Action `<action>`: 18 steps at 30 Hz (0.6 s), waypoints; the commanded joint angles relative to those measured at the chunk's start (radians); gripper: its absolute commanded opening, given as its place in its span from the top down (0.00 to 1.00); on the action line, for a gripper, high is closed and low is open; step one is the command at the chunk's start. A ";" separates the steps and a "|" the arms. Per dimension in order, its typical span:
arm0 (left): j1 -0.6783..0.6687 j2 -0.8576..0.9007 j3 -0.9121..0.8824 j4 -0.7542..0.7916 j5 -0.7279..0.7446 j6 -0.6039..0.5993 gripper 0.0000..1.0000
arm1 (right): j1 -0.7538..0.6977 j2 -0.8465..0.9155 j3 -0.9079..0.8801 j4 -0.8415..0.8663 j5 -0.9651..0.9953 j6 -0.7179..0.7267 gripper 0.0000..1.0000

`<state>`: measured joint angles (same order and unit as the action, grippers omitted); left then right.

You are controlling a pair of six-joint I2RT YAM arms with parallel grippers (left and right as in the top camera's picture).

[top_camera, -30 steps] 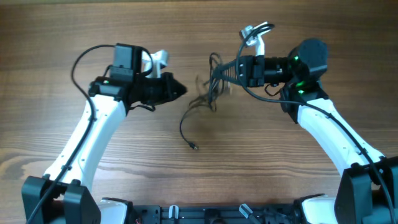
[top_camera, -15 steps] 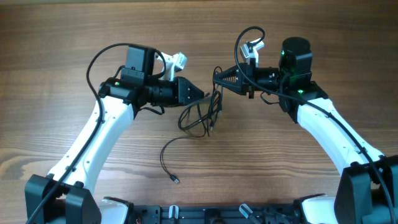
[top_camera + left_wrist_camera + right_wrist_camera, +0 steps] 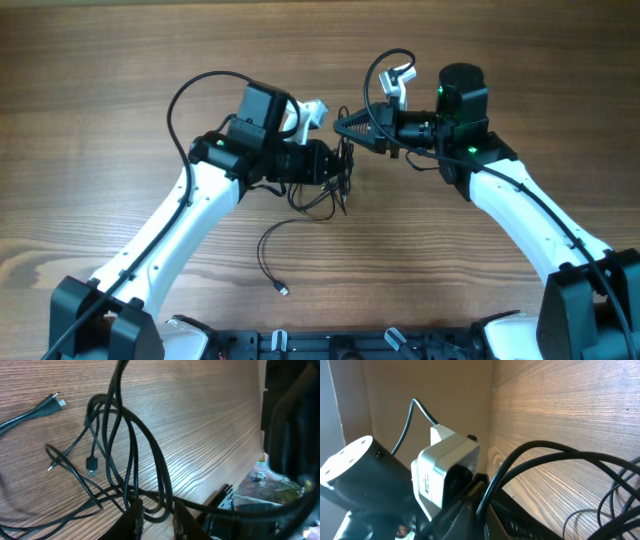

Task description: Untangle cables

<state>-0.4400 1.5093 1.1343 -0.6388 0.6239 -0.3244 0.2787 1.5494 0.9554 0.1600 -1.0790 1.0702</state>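
The cables (image 3: 325, 195) are thin black cords, looped in a loose tangle at the table's middle. One tail runs down to a small plug (image 3: 283, 290). My right gripper (image 3: 340, 124) is shut on a strand at the top of the tangle. In the right wrist view that cord (image 3: 535, 452) rises from between the pinched jaws (image 3: 480, 507). My left gripper (image 3: 335, 165) is at the tangle's left side, just below the right one. Its jaws (image 3: 158, 502) stand slightly open, with loops (image 3: 130, 450) hanging in the gap. A plug (image 3: 52, 401) and a small connector (image 3: 91, 464) lie on the wood.
The wooden table (image 3: 120, 60) carries nothing else. Thick black arm cables (image 3: 180, 100) arc over each arm. Both arm bases and a black rail (image 3: 330, 345) sit along the front edge.
My left arm has swung right into the tangle and its jaws have parted a little. The right gripper shifted left with its strand. The loose tail slid down and left.
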 commanded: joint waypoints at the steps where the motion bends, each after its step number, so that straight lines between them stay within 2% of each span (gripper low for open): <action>1: -0.024 0.035 0.010 0.005 -0.024 -0.001 0.78 | 0.006 0.003 0.002 0.002 0.013 -0.023 0.96; 5: -0.026 0.042 0.010 0.035 -0.023 -0.007 0.79 | 0.006 0.003 0.002 0.002 0.006 -0.024 0.96; 11: -0.024 0.041 0.010 0.130 -0.024 -0.108 0.79 | 0.006 0.003 0.002 0.002 0.003 -0.024 0.96; 18: -0.028 0.042 0.010 0.151 -0.063 -0.217 0.88 | 0.006 0.003 0.002 0.002 -0.002 -0.008 0.96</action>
<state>-0.4591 1.5417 1.1343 -0.4847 0.5972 -0.4599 0.2806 1.5494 0.9554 0.1570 -1.0760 1.0683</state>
